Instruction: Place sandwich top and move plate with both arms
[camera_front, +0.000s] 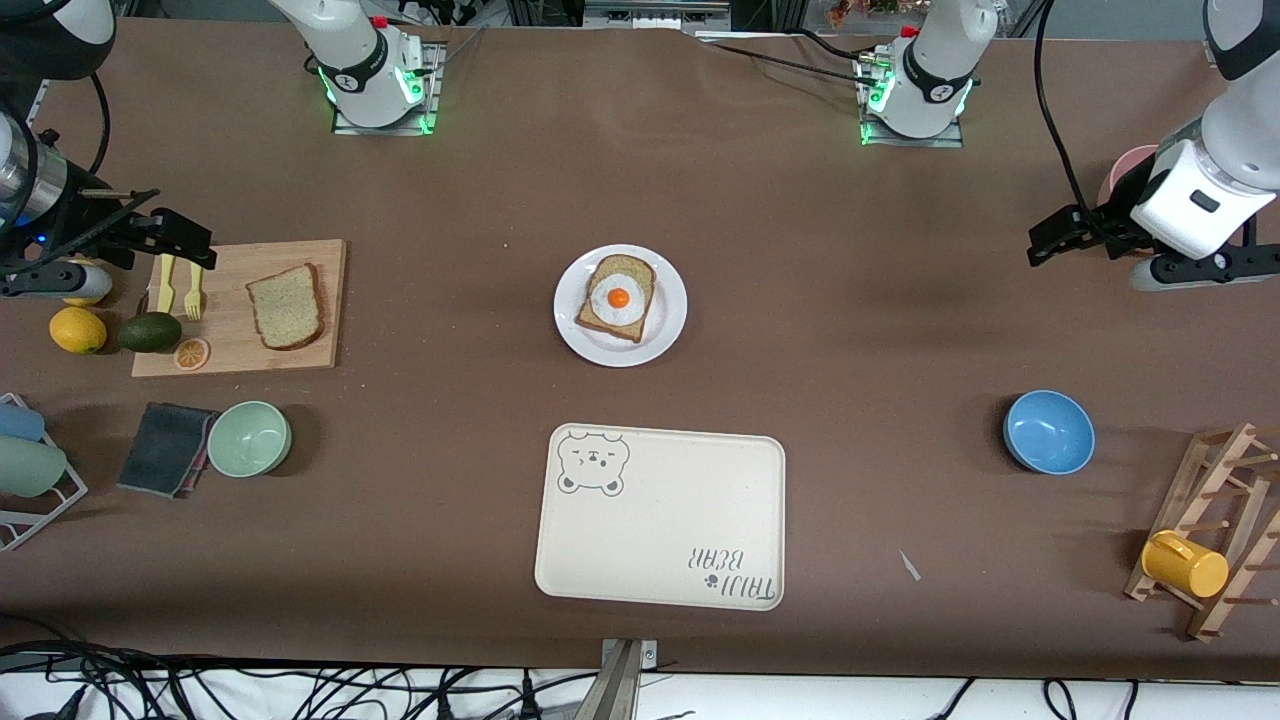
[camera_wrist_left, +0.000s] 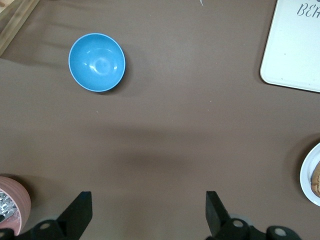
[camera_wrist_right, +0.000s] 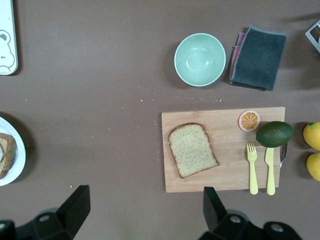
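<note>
Front view: sandwich top lies on board near the right arm's edge; plate mid-bench. Left gripper and right gripper hover, fingers apart.

Brown-covered table under even light; tangled black cables at its near edge — white floor below

Even, bright overhead light, soft shadows beside the bowls, mild glare on the white plate, sharp focus throughout.

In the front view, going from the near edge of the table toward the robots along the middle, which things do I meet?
Bear tray → white plate carrying the egg bread.
</note>
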